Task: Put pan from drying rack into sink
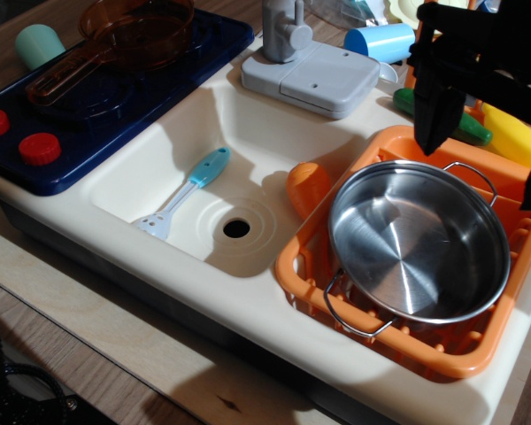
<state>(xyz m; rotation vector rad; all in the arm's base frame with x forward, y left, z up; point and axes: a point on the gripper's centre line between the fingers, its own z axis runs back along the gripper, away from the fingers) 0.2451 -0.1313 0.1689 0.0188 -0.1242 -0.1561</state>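
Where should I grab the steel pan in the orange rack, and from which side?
Probably the far wire loop handle of the pan, approached from above. The pan fills the drying rack, so its body looks too wide to span, and the rack walls block a side approach. That thin loop stands clear of the rim, and the pincer hangs just above it. The near loop is farther away.

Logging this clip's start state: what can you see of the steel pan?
The pan is round, shallow, shiny stainless steel, empty, with two thin wire loop handles. It sits slightly tilted in the orange drying rack, nearly filling it, rim on the rack walls. The black gripper hangs above its far rim, not touching it.
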